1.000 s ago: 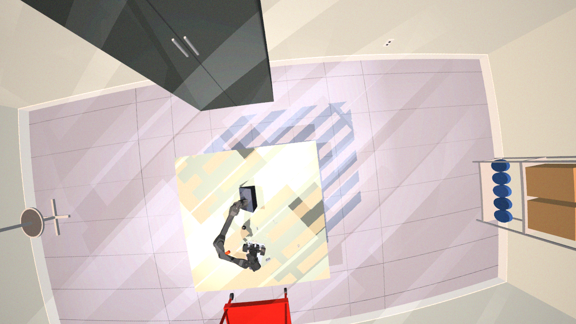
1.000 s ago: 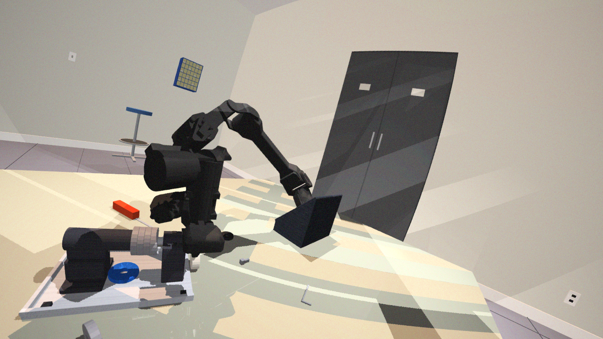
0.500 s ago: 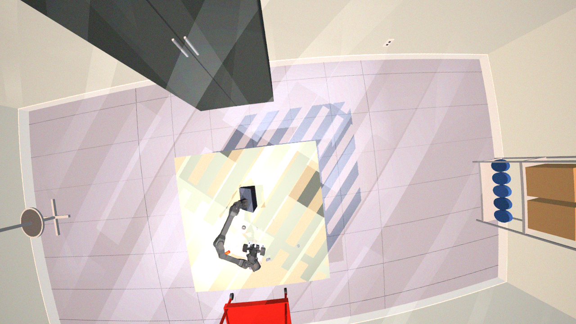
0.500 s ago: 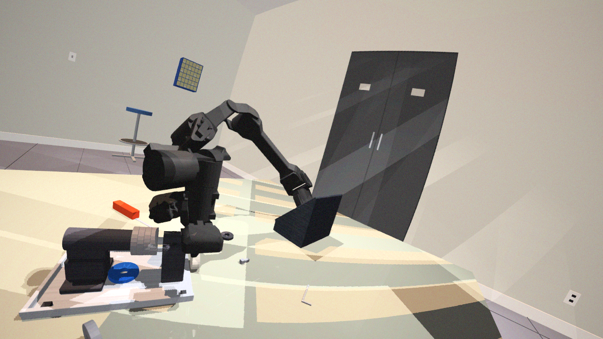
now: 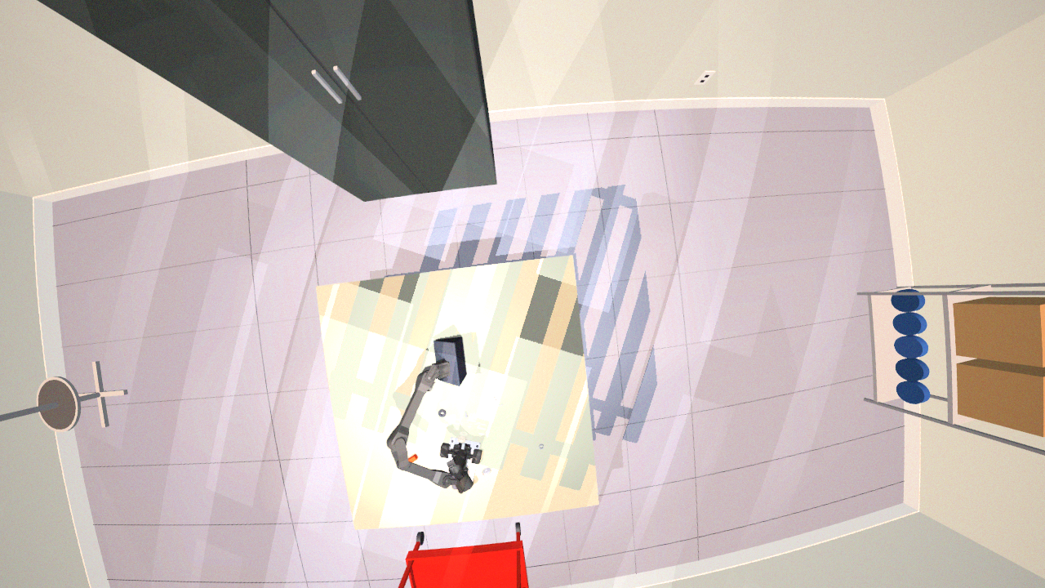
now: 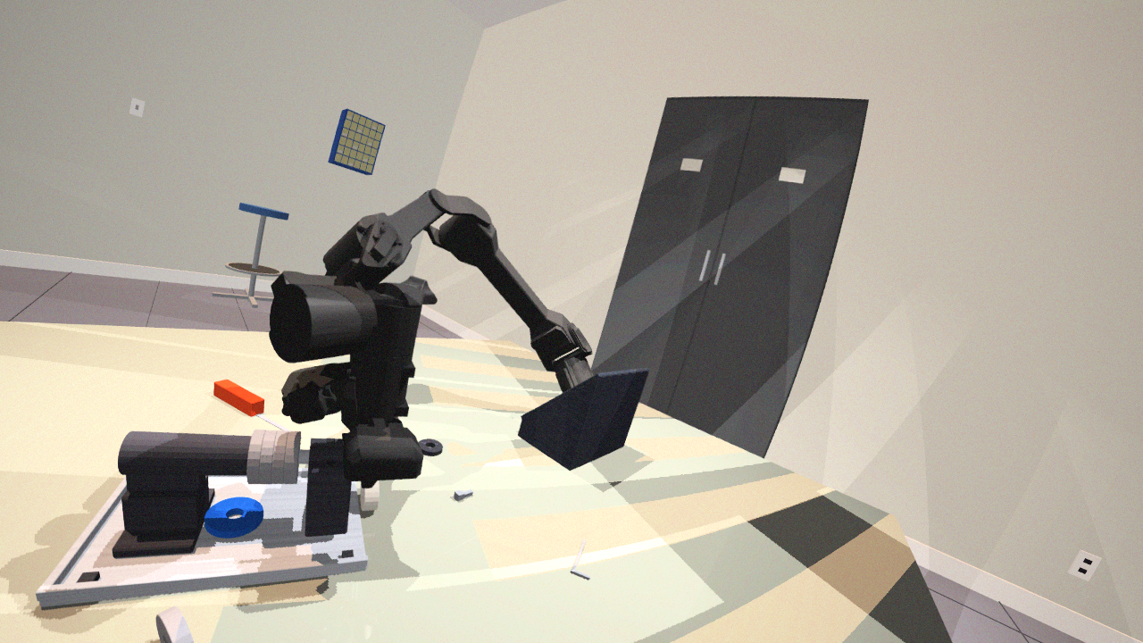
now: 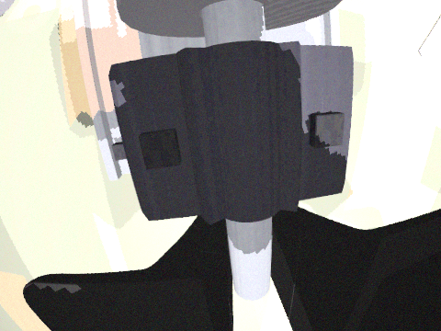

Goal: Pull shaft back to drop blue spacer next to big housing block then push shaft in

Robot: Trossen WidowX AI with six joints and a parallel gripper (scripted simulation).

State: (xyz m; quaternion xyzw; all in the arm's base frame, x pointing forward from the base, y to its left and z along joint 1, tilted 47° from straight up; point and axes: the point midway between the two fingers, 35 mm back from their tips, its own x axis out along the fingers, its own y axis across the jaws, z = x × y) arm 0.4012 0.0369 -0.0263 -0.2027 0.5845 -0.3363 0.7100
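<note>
Near the desk (image 5: 555,483) (image 6: 799,575) edge facing the red cart (image 5: 464,546), the shaft (image 6: 304,462) (image 7: 249,271) is being clamped by the gripper (image 5: 460,452) (image 6: 381,457) (image 7: 235,197); the blue spacer (image 6: 217,524) is being supported below. Seating is possibly being risked by backward drag during release.

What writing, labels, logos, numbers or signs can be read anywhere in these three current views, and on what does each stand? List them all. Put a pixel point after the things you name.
No text can be read in any view.
Pale plates on the dark cabinet doors (image 6: 723,239): no lettering can be made out.
Gridded panel on the wall (image 6: 358,142): a grid, no legible characters.
Housing block and shaft (image 7: 250,276): no lettering visible.
</note>
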